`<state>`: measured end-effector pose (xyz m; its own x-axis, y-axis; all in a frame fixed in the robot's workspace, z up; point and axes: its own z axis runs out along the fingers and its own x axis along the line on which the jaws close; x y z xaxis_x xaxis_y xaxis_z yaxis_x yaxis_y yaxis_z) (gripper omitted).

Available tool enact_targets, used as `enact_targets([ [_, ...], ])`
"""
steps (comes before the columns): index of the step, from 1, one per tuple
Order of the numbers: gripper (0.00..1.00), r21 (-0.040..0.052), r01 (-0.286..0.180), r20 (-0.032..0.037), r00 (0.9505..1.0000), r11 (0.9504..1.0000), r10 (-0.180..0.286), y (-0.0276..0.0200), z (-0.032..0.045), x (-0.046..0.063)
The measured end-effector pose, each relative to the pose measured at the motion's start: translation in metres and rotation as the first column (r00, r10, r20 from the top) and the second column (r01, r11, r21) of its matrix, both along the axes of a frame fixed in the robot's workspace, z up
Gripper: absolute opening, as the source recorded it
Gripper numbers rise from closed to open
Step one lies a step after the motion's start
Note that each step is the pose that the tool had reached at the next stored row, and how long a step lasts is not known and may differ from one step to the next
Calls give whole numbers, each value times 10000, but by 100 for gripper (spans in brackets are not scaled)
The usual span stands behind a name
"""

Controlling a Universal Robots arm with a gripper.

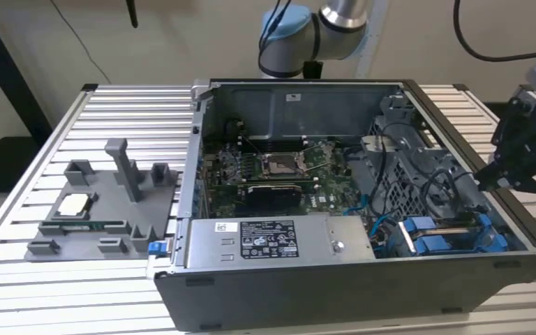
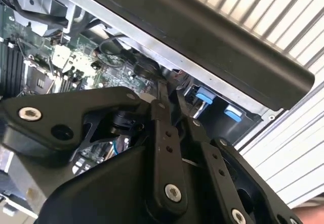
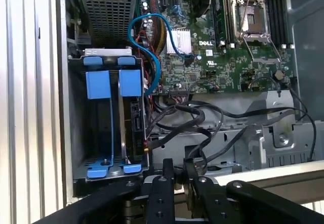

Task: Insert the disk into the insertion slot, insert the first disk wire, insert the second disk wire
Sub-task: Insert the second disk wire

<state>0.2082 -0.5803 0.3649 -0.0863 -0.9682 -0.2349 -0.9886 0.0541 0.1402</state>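
The slot [image 3: 76, 133], a grey metal bay with blue fittings, sits in a corner of the case, at the exterior view's right. The disk [image 3: 135, 125] stands on edge inside it in its blue carrier. A looping blue wire [image 3: 130, 32] ends beside the disk's edge; whether it is plugged in cannot be told.

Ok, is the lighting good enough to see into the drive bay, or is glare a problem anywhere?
First wrist view: the insertion slot is shaded inside but readable. Exterior view: even light, no harsh glare. Second wrist view: the dark gripper blocks the foreground, and the table slats look very bright.
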Motion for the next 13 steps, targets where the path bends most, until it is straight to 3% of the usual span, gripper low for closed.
enact_targets([
  [7, 16, 21, 6, -4, 10000, 10000, -6, -42, 73, -12],
  [13, 16, 25, 6, -4, 10000, 10000, -6, -46, 128, -182],
])
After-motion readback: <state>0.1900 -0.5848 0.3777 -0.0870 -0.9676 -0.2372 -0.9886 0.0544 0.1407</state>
